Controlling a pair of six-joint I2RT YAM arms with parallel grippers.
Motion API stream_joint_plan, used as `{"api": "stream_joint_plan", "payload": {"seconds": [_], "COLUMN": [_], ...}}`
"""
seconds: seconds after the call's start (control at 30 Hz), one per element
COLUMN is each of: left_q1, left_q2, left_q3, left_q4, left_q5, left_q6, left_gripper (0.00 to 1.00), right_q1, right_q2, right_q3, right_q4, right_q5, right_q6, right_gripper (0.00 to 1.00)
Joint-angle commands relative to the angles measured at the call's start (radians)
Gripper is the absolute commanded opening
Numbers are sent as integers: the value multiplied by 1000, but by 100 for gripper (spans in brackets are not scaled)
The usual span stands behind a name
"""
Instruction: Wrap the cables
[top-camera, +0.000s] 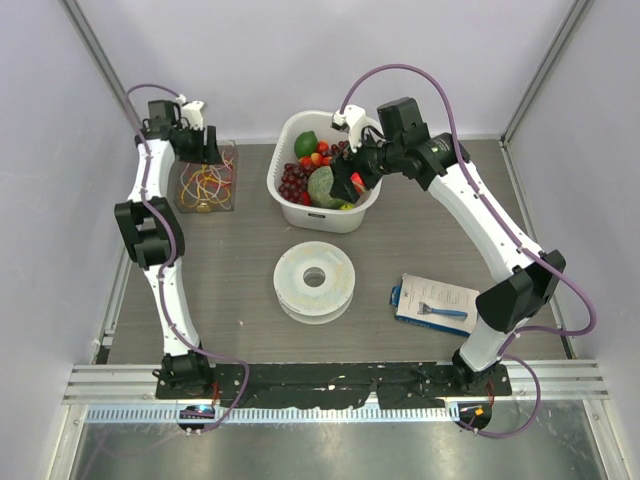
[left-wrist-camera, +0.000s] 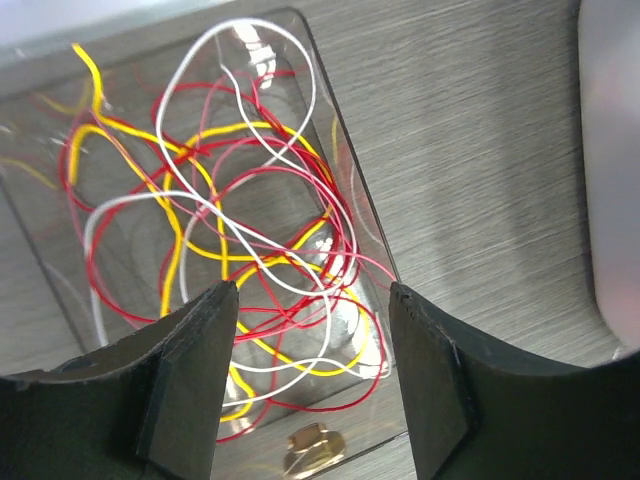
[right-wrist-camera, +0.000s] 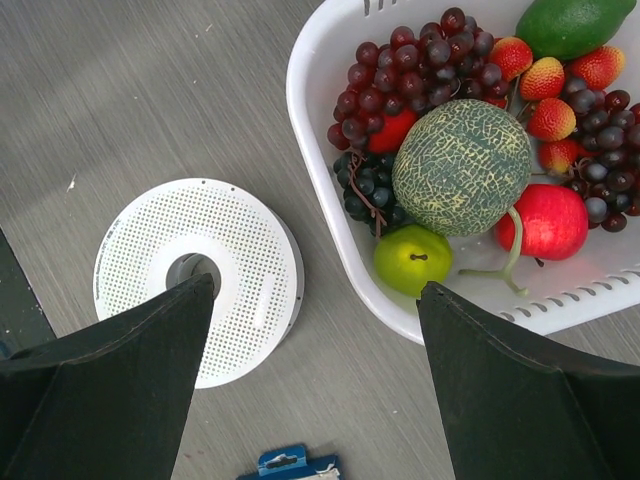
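Cables (top-camera: 205, 186) are spotted in the top view, tangled inside a clear box (top-camera: 234, 190) at the far left, directly under the left gripper (top-camera: 207, 150). The right gripper (top-camera: 352, 182) is parked over the fruit basket (top-camera: 285, 135), well apart from them. In the left wrist view, the fingers are spread with nothing pinched, and the red, yellow and white strands lie below the gap. In the right wrist view, the jaws are held wide above a white spool (right-wrist-camera: 240, 240) and the basket edge.
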Motion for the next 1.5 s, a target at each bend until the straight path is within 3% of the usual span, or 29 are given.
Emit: {"api": "stream_joint_plan", "payload": {"seconds": [0.0, 0.2, 0.33, 0.7, 1.1, 1.27, 1.43, 1.47], "left_q1": [1, -16, -18, -42, -53, -53, -49, -45], "left_q2": [-45, -59, -58, 28, 97, 85, -16, -48], "left_q3": [135, 100, 69, 119, 134, 102, 4, -25], "left_q4": [-104, -183, -177, -186, -91, 54, 217, 280], "left_q5": [74, 82, 102, 95, 39, 36, 69, 67], "left_q6": [305, 634, 769, 956, 967, 837, 669, 597], "left_gripper": [65, 68, 67, 66, 58, 39, 0, 0], "right_q1": [0, -2, 0, 1, 1, 0, 0, 0], "right_q2": [-4, 0, 8, 16, 23, 20, 13, 13], "right_q3": [40, 41, 50, 63, 66, 58, 50, 50], "right_q4": [7, 5, 2, -4, -10, -12, -10, -10], "right_q5": [-22, -30, -37, -50, -54, -53, -53, -53], "right_q6": [0, 7, 13, 19, 20, 20, 19, 17], "right_gripper": [88, 88, 88, 88, 88, 88, 88, 88]}}
